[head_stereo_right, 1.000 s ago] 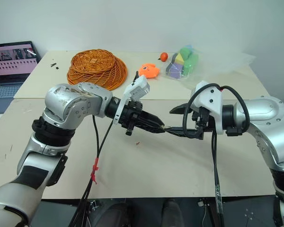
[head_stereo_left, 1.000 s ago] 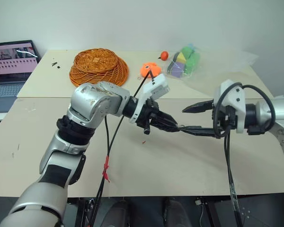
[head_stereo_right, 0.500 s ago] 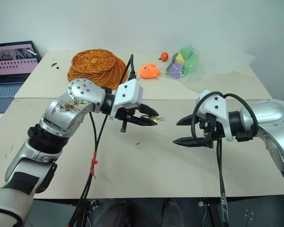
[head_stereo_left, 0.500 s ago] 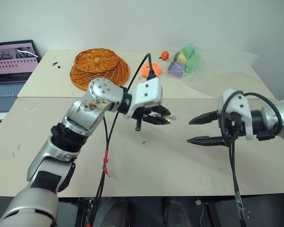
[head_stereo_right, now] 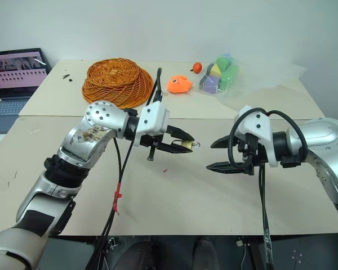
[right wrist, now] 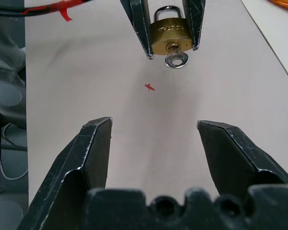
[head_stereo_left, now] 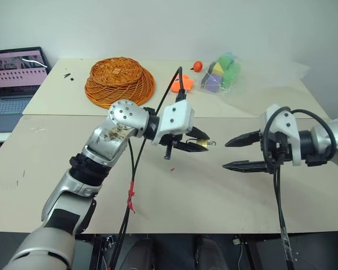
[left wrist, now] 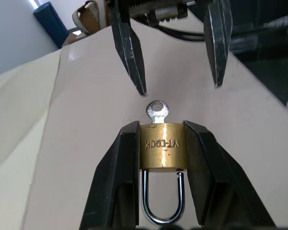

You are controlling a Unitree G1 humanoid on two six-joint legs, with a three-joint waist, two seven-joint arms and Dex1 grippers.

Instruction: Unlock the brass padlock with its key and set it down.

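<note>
The small brass padlock [left wrist: 162, 146] hangs above the table, and my left gripper [head_stereo_left: 203, 143] is shut on its two sides. Its silvery key [left wrist: 157, 111] sticks out of the keyhole toward the right gripper. The steel shackle [left wrist: 162, 211] points back between the left fingers [left wrist: 116, 182]. My right gripper [head_stereo_left: 225, 155] is open and holds nothing. It faces the padlock [right wrist: 170, 34] from a short gap away, with the key [right wrist: 175, 60] in line between its fingertips [right wrist: 102, 125].
At the back of the table lie an upturned orange wicker basket [head_stereo_left: 119, 80], an orange toy [head_stereo_right: 179, 84], a small orange ball [head_stereo_left: 198, 66] and a bag of coloured blocks [head_stereo_left: 219, 72]. A laptop [head_stereo_left: 14, 79] stands at the far left. Cables hang from both wrists.
A second ago the left fingertips met the right gripper's lower finger. The left wrist has since rolled and swung the padlock away, leaving a gap. The right gripper stays open.
</note>
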